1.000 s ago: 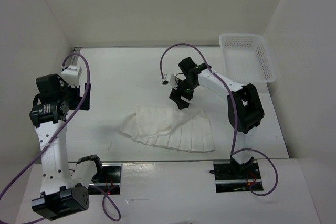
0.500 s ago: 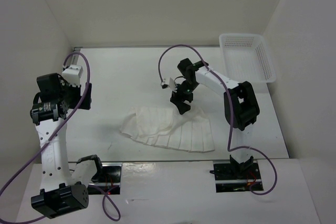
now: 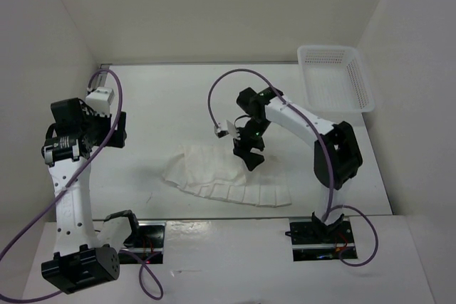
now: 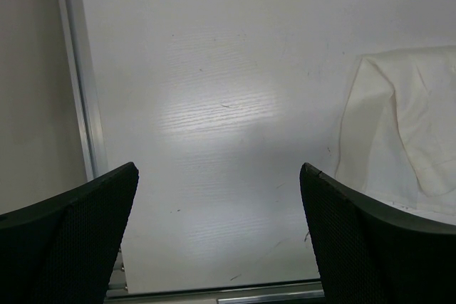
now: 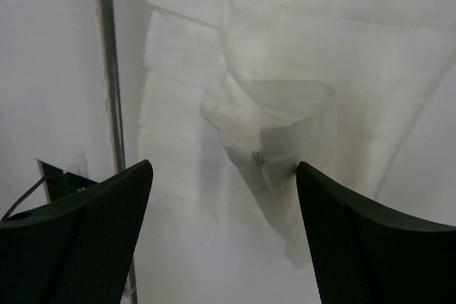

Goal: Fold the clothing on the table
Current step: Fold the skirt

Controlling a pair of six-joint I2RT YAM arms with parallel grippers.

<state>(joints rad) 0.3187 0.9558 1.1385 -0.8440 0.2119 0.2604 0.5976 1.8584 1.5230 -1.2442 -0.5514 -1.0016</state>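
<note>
The clothing, a thin white pleated garment, lies flat on the table near its front edge. Its right part is broad. My right gripper hangs just over the garment's far right part, open, with nothing between its fingers. In the right wrist view the gripper looks down on the clothing, where a loose flap lies doubled over the pleats. My left gripper is open at the table's left side, apart from the garment. In the left wrist view the gripper faces bare table, with the clothing off to the right.
A white perforated basket stands at the far right corner. White walls close in the table on three sides. A grey rail runs along the table's left edge. Purple cables loop from both arms.
My right gripper has moved toward the near edge, over the clothing. The garment's right part, broad a second ago, is still broad. The left arm has barely moved.
</note>
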